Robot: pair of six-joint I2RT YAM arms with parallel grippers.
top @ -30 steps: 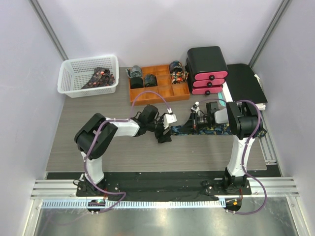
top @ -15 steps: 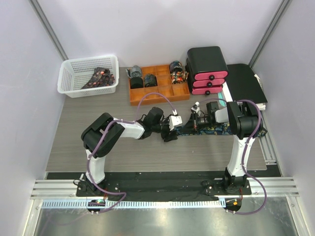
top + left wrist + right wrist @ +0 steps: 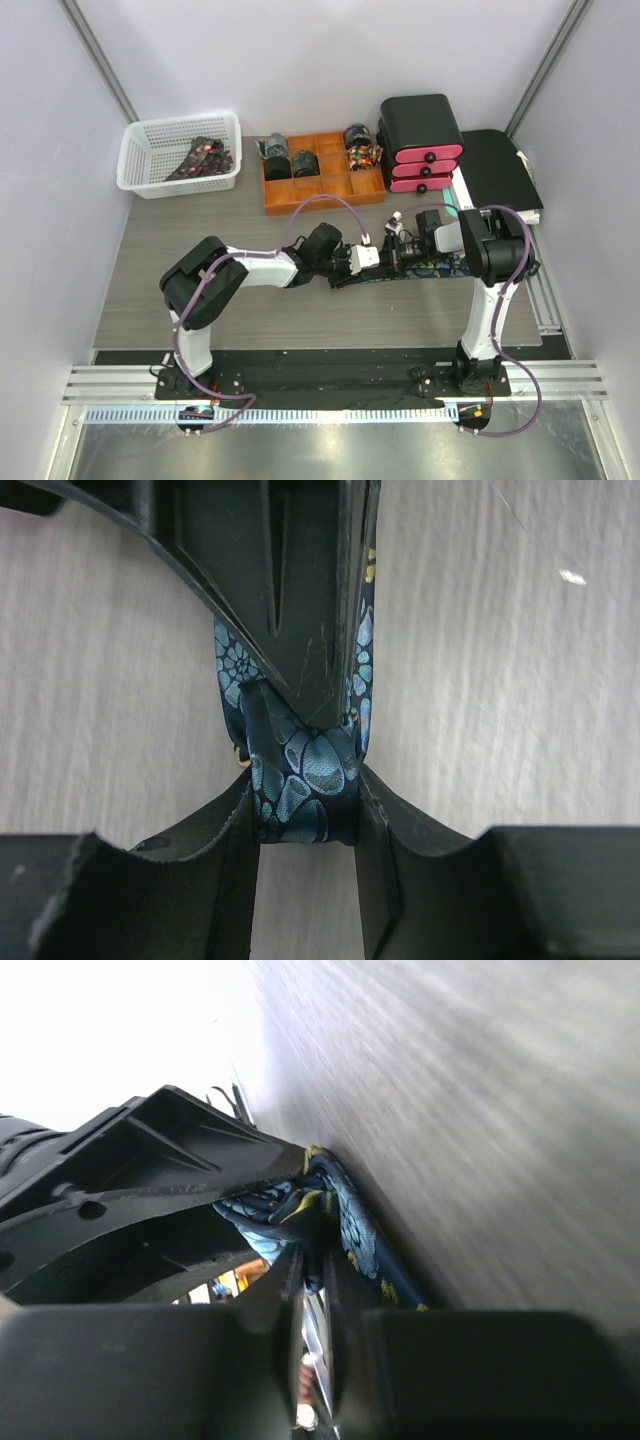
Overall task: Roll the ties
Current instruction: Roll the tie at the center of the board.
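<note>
Clamping the folded end of the dark navy, teal-patterned fabric tie (image 3: pixel 300 770), the left gripper (image 3: pixel 305 825) is facing the right gripper (image 3: pixel 314 1280), likewise clamped on it; the tie's length is running rightward.

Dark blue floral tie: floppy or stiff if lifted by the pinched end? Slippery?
Likely floppy: the dark blue floral-patterned fabric tie bunches into a fold in the left gripper. Probably slippery: its weave looks glossy. The rest lies flat, so it is unlikely to roll.

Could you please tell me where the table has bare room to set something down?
Bare table lies in front of the basket and along the near edge in front of the tie. Crowded around the tie and tray.
</note>
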